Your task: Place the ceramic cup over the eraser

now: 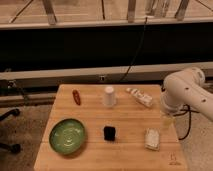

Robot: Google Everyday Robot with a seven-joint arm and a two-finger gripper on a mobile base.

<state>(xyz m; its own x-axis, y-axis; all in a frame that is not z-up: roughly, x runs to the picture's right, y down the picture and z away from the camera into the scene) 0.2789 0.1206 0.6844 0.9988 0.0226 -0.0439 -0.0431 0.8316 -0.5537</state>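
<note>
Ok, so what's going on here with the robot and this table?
The robot's gripper hangs over the right edge of the table, apart from everything on it. The cup stands at the back middle. The eraser sits nearer the front, in line with the cup and not yet covered. A red object, a tube, a green plate and a white packet lie around them.

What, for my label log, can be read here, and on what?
No text is readable.
Dark mark on the table's near right corner: too blurred.
White tube: any print too blurred.
Gripper, over the table's right edge: no text visible.
</note>
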